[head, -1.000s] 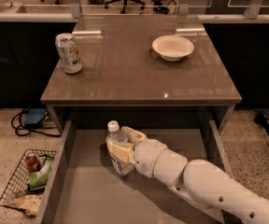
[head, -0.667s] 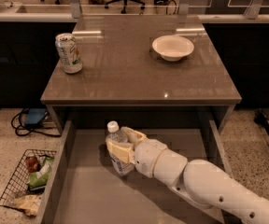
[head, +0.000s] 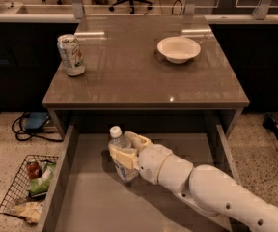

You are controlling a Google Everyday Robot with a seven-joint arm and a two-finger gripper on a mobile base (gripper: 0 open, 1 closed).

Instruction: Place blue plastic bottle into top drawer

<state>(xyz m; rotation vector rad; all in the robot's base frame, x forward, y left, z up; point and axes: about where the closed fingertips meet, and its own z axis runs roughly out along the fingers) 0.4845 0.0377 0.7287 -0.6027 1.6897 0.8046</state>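
The blue plastic bottle (head: 118,140) is clear with a white cap and stands upright inside the open top drawer (head: 88,197), near its back middle. My gripper (head: 126,153) comes in from the lower right on a white arm and is opening at the bottle, its pale fingers (head: 123,157) around the bottle's body. The bottle's base is at or just above the drawer floor; I cannot tell if it touches.
On the table top (head: 129,81) above the drawer stand a white-green drink can (head: 72,55) at the left and a white bowl (head: 178,49) at the right. A wire basket (head: 28,190) with litter sits on the floor at the left, near cables (head: 30,124).
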